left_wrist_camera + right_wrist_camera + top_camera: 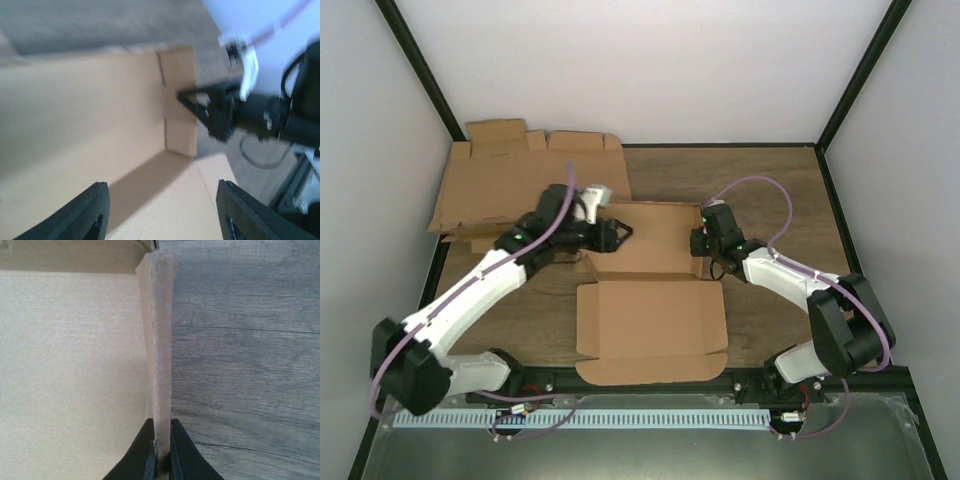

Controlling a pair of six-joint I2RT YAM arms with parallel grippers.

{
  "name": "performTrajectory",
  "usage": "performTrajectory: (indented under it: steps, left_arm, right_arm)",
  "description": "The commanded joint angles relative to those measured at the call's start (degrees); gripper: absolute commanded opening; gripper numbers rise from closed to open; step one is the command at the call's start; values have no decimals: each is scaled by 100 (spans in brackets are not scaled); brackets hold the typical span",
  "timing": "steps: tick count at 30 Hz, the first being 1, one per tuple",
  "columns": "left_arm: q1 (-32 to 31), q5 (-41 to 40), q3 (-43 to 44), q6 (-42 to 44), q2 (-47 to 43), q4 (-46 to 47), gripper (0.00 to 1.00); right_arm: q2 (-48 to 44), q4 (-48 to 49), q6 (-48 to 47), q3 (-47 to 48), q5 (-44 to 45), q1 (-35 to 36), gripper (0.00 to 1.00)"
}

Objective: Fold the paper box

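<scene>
The paper box is noted at the centre of the table, between the two arms. Its near panel is laid flat toward the bases, and its far half is raised into a shallow tray with upright walls. Its right side wall is seen edge-on, pinched by the right gripper, whose jaws are pressed tight on the cardboard. The left gripper is held over the tray's left part, fingers spread wide with nothing gripped between them. It does not touch the box. A pile of flat cardboard blanks is found at the far-left corner of the wooden table, overlapped in the top view by the left arm.
</scene>
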Motion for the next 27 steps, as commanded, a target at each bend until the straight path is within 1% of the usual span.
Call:
performTrajectory:
  steps: [1,3,4,9,11,14,19,22,24,27]
  left_arm:
    - [976,-252,-231,61,-835,-139,66]
    - [1521,-331,-439,42,-1124,-108,73]
    - [1806,-289,-545,40,-1209,-58,74]
    - [3248,326,-1187,-13,-1326,406,74]
    - [3831,543,-1460,-123,-1357,595,72]
    - [4422,1170,-2079,-619,-1413,1264,71]
    - [4516,1759,-2934,-1070,-993,2350,71]
    - [4514,2212,-3209,-917,-630,2923,73]
    - [4501,2375,-3327,-799,-426,3226,75]
    - [4466,2563,-3546,-894,-175,3954,77]
  right_arm:
    - [139,-148,-36,3,64,-19,1]
    - [127,-140,-43,-7,62,-17,1]
    - [120,-135,-52,-12,70,-19,1]
    - [109,-126,-104,-34,113,-20,1]
    - [110,-136,-140,-30,107,-20,1]
    - [94,-145,-195,-33,118,-19,1]
    - [33,-145,-239,-49,101,-20,1]
    - [37,-121,-231,-41,37,-19,1]
    - [55,-117,-229,-24,4,-19,1]
    - [81,-123,-222,23,-44,-19,1]
